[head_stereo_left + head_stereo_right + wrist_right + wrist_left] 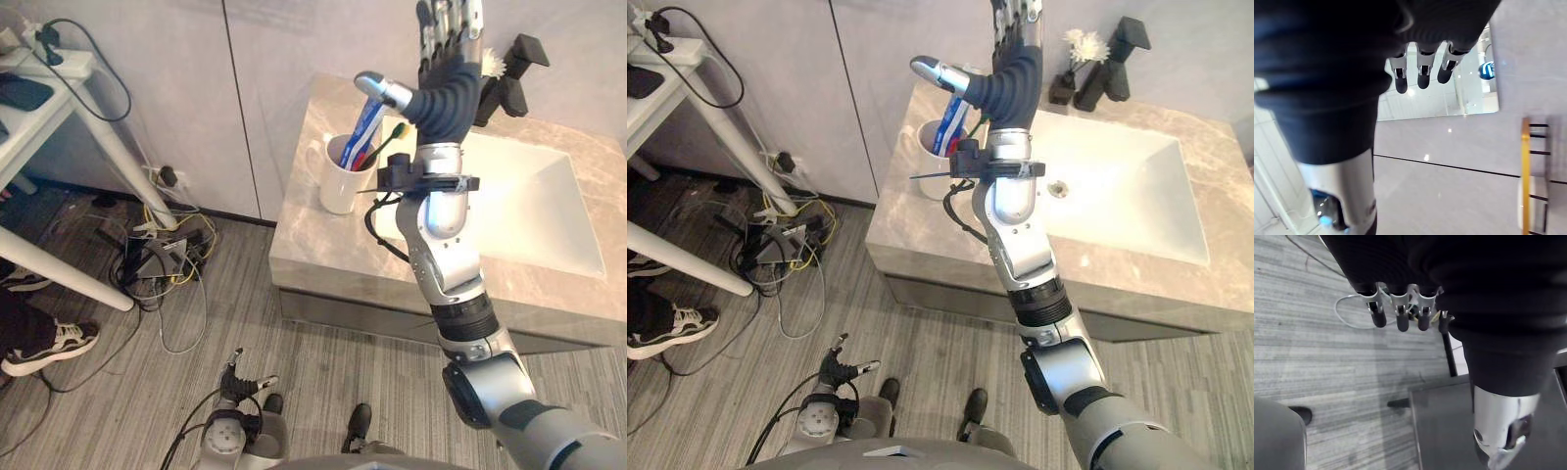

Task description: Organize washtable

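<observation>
We are holding our right hand (449, 76) high over the beige marble washtable (323, 253), fingers straight and empty. Our left hand (1402, 319) is hanging relaxed near the floor. The white ceramic mug (336, 186) with its blue-and-red toothpaste tube (364, 127) is standing beside the white sink (534, 201). In coming down, our forearm risks toppling it.
</observation>
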